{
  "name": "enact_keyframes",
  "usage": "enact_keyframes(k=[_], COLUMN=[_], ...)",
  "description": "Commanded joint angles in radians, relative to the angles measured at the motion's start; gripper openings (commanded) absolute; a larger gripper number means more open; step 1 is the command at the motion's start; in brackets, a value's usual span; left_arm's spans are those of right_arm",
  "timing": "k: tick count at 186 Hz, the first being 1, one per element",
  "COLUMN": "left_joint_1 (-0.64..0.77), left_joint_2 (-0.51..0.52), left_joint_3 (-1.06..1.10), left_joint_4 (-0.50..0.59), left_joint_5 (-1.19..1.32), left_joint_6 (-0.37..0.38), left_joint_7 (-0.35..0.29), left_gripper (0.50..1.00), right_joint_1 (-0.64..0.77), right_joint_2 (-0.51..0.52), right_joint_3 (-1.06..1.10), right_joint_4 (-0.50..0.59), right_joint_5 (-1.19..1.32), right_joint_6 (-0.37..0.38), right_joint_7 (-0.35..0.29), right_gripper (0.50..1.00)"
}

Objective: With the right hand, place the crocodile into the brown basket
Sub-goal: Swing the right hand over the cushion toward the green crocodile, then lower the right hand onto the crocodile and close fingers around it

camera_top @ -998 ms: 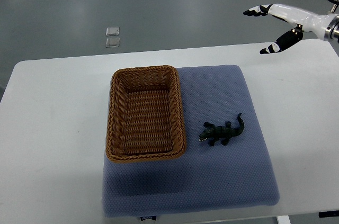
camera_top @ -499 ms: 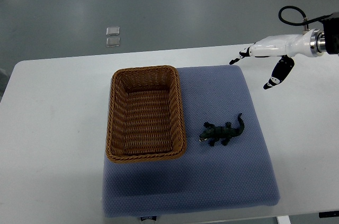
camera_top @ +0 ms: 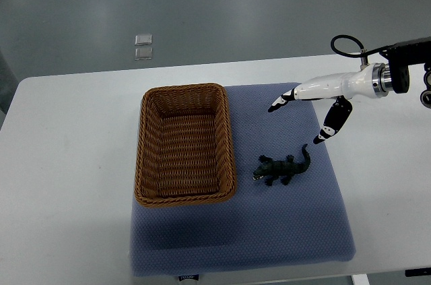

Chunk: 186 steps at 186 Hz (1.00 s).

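The brown basket (camera_top: 229, 143) is sitting well to the left of the fingers (camera_top: 277, 105), a rectangular wicker tub showing only its own ribbed floor. The right hand (camera_top: 322, 88) is hovering with its black-tipped fingers spread, gripping nothing. The crocodile (camera_top: 283, 168), dark green and knobbly, is lying just below the thumb tip, tail pointing toward it. Dimpled blue mat (camera_top: 269, 231) is stretching open between fingers and basket rim, edged by smooth white table (camera_top: 67, 164).

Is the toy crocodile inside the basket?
No, the crocodile lies on the blue mat to the right of the brown basket, not in it.
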Motion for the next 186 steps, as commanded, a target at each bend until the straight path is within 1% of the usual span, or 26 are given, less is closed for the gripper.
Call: enact_keyframes(k=[1,18,35,61,83,101,112,131,166,186], left_joint_1=[0.000,0.000,0.000,0.000,0.000,0.000,0.000,0.000,0.000,0.000], left_joint_2=[0.000,0.000,0.000,0.000,0.000,0.000,0.000,0.000,0.000,0.000], left_joint_3=[0.000,0.000,0.000,0.000,0.000,0.000,0.000,0.000,0.000,0.000], left_joint_4=[0.000,0.000,0.000,0.000,0.000,0.000,0.000,0.000,0.000,0.000], left_joint_5=[0.000,0.000,0.000,0.000,0.000,0.000,0.000,0.000,0.000,0.000], left_joint_6=[0.000,0.000,0.000,0.000,0.000,0.000,0.000,0.000,0.000,0.000], left_joint_7=[0.000,0.000,0.000,0.000,0.000,0.000,0.000,0.000,0.000,0.000], left_gripper=[1.000,1.000,1.000,1.000,1.000,1.000,1.000,1.000,1.000,1.000], right_joint_1=[-0.072,-0.126,-0.184,-0.245,-0.299,-0.351,-0.367,-0.377,-0.406,-0.431], right_joint_2=[0.007,0.013,0.028,0.030,0.028,0.028,0.031,0.036,0.062,0.070], right_joint_3=[0.043,0.081,0.118,0.135,0.161,0.192,0.193,0.195,0.195,0.195], right_joint_4=[-0.003,-0.006,-0.011,-0.011,-0.006,0.005,0.005,0.003,0.003,0.002], right_joint_5=[0.004,0.004,0.004,0.004,0.004,0.004,0.003,-0.001,-0.002,-0.022], right_joint_6=[-0.019,-0.036,-0.085,-0.120,-0.165,-0.166,-0.166,-0.174,-0.231,-0.277], right_joint_7=[-0.003,-0.005,-0.008,-0.012,0.000,0.014,0.026,0.026,0.023,0.019], right_gripper=[0.913,0.913,0.913,0.911,0.911,0.911,0.911,0.909,0.903,0.901])
